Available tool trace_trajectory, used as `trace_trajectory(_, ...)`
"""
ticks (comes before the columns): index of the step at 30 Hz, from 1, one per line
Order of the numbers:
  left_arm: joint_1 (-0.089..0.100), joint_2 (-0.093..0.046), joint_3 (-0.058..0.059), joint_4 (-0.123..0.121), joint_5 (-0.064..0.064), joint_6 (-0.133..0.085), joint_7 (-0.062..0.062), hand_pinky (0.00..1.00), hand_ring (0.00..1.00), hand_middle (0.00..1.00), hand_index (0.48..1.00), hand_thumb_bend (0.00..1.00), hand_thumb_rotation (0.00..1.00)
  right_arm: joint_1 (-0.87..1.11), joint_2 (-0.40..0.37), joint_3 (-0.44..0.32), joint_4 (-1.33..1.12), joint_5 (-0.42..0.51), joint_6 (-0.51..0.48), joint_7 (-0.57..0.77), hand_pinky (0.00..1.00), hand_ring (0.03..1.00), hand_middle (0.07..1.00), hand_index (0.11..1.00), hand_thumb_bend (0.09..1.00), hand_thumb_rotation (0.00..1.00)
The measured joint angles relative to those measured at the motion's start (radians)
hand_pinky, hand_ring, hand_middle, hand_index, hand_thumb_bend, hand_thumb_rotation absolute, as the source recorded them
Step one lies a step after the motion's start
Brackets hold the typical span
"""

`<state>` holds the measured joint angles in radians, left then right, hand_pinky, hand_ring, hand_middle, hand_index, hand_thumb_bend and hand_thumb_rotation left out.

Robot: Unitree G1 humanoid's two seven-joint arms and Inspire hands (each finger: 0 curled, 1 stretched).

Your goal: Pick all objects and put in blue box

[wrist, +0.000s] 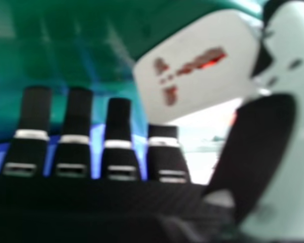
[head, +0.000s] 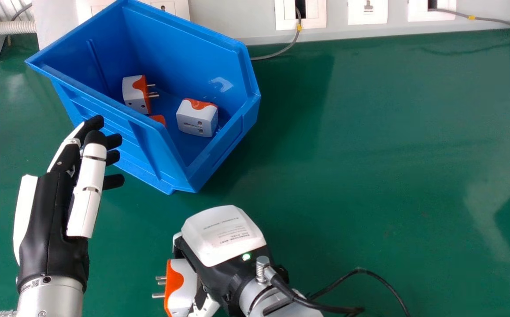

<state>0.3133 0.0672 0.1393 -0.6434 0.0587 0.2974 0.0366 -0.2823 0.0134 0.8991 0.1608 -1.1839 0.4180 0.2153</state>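
In the head view my left hand hangs over the table left of the blue box, its fingers relaxed and nearly straight. Inside the box lie two white and orange plug adapters, with an orange piece of another partly hidden by the near wall. Below the box, at the bottom edge, my right hand is open around a white and orange adapter, its pins facing left. The right hand view shows that adapter by the open thumb and fingers of my right hand.
The green table stretches to the right of the box. Behind stands a pale wall panel with sockets and a thin grey cable. A black cable loops beside my right wrist.
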Motion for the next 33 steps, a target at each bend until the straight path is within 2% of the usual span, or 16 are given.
trace_trajectory(2, 0.0, -0.001, 0.0, -0.001, 0.001, 0.001, 0.002, 0.72, 0.82, 0.82, 0.867, 0.37, 0.92, -0.008, 0.0, 0.001, 0.007, 0.001, -0.013, 0.004, 0.59, 0.689, 0.749, 0.629, 0.698, 0.08)
trace_trajectory(3, 0.0, -0.001, 0.0, -0.001, 0.001, 0.001, 0.002, 0.72, 0.81, 0.81, 0.866, 0.36, 0.92, -0.012, 0.0, 0.0, 0.009, 0.003, -0.017, 0.005, 0.53, 0.613, 0.681, 0.608, 0.662, 0.06)
trace_trajectory(4, 0.0, -0.002, 0.0, -0.001, 0.001, 0.002, 0.002, 0.72, 0.81, 0.81, 0.866, 0.36, 0.92, -0.016, 0.0, 0.0, 0.014, 0.006, -0.025, 0.004, 0.53, 0.613, 0.681, 0.608, 0.662, 0.06)
trace_trajectory(5, 0.0, -0.002, 0.0, -0.002, 0.001, 0.003, 0.002, 0.72, 0.81, 0.81, 0.866, 0.36, 0.92, -0.02, -0.002, -0.001, 0.017, 0.009, -0.035, 0.004, 0.45, 0.528, 0.622, 0.583, 0.634, 0.05)
trace_trajectory(7, 0.0, -0.002, 0.0, -0.003, 0.001, 0.003, 0.002, 0.72, 0.81, 0.81, 0.866, 0.36, 0.92, -0.025, -0.01, -0.004, 0.022, 0.022, -0.062, -0.01, 0.45, 0.528, 0.622, 0.583, 0.634, 0.05)
trace_trajectory(10, -0.002, -0.002, 0.0, -0.003, 0.001, 0.004, 0.005, 0.72, 0.81, 0.81, 0.865, 0.35, 0.92, -0.028, -0.022, -0.01, 0.026, 0.046, -0.106, -0.028, 0.27, 0.344, 0.548, 0.532, 0.582, 0.03)
trace_trajectory(13, -0.004, -0.002, 0.0, -0.003, 0.001, 0.006, 0.007, 0.72, 0.81, 0.81, 0.864, 0.35, 0.93, -0.029, -0.033, -0.019, 0.03, 0.063, -0.139, -0.041, 0.24, 0.304, 0.532, 0.522, 0.571, 0.02)
trace_trajectory(17, -0.005, -0.002, 0.0, -0.003, 0.001, 0.006, 0.006, 0.72, 0.81, 0.81, 0.864, 0.35, 0.93, -0.036, -0.043, -0.022, 0.044, 0.076, -0.171, -0.065, 0.13, 0.191, 0.495, 0.497, 0.546, 0.01)
trace_trajectory(22, -0.005, -0.002, 0.001, -0.003, 0.0, 0.006, 0.006, 0.72, 0.82, 0.82, 0.865, 0.34, 0.93, -0.047, -0.043, -0.025, 0.057, 0.082, -0.171, -0.071, 0.09, 0.147, 0.48, 0.487, 0.536, 0.0)
trace_trajectory(33, -0.005, -0.002, 0.002, -0.003, 0.0, 0.011, 0.004, 0.72, 0.82, 0.82, 0.866, 0.34, 0.93, -0.047, -0.037, -0.025, 0.061, 0.083, -0.162, -0.07, 0.08, 0.133, 0.471, 0.48, 0.53, 0.0)
